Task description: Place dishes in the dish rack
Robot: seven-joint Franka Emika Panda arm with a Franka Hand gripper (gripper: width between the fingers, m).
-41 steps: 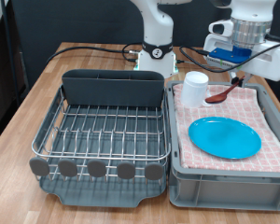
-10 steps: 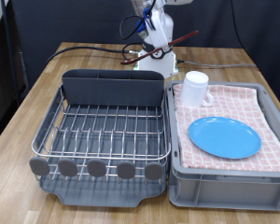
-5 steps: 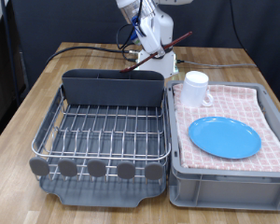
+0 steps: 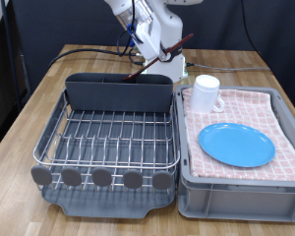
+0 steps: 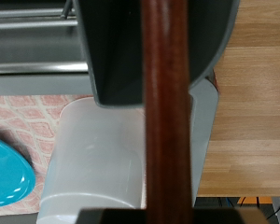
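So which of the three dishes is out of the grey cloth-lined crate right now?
The reddish-brown wooden spoon, held slanting over the dark utensil holder. The white mug and light-blue plate lie on the cloth.

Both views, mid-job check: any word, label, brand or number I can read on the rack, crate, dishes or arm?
None can be read.
Silver wire dish rack in its dark grey tray: no text shows.
Grey crate lined with pink-checked cloth: pattern only.
White handled mug and round light-blue plate: plain.
Reddish-brown wooden spoon in the claw: no marking.
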